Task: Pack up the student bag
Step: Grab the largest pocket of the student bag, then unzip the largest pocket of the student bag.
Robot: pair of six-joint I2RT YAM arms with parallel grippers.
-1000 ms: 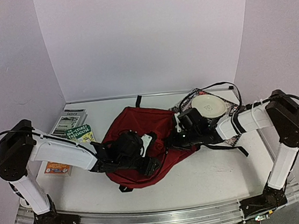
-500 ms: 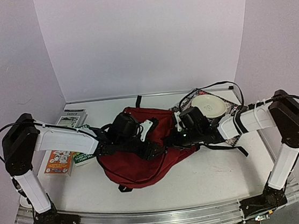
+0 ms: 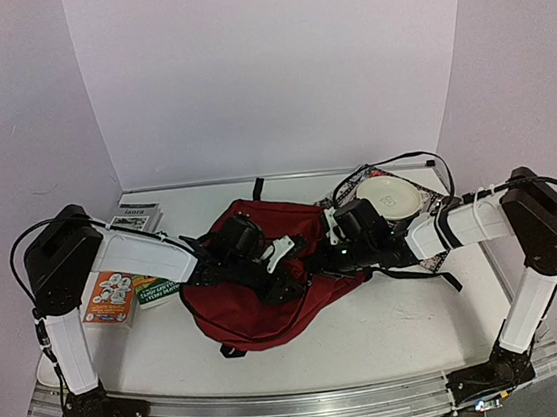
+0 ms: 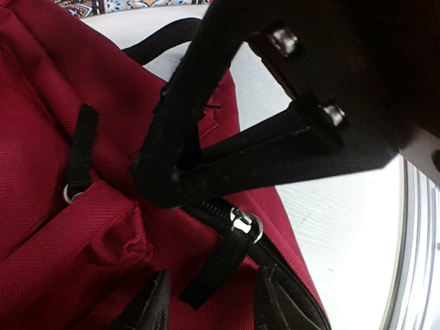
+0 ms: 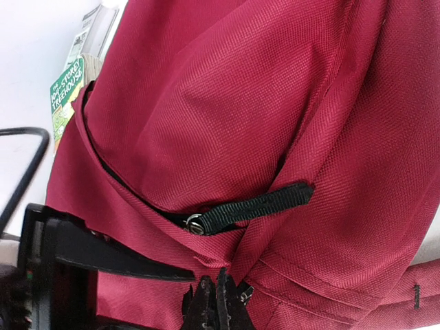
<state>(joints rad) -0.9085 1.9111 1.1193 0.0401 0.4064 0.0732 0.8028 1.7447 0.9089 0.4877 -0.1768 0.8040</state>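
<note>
Your left tool (image 4: pixel 212 292) hangs low over the front of the student bag (image 3: pixel 242 313), a large dark red soft fabric backpack. Its two fingers stand apart, with a black webbing zipper pull (image 4: pixel 218 267) lying between them, not clamped. The pull hangs from a small metal ring (image 4: pixel 246 224) on the black zipper (image 4: pixel 275 258) that runs along the red cloth. Just beyond it in the left wrist view you can see your right tool (image 4: pixel 162 181), its fingers together at a point and pressed onto the cloth beside the zipper; you cannot tell whether a fold is caught between them. The bag lies slumped in the middle of the white counter (image 3: pixel 403 327), and both tools meet over its centre. To its left lie a green paperback book (image 3: pixel 157 289), an orange-covered book (image 3: pixel 108 298) just beside it, and a white printed booklet (image 3: pixel 137 218) farther back. To its right a round white bowl (image 3: pixel 389 196) rests on a patterned cloth (image 3: pixel 348 185).
</note>
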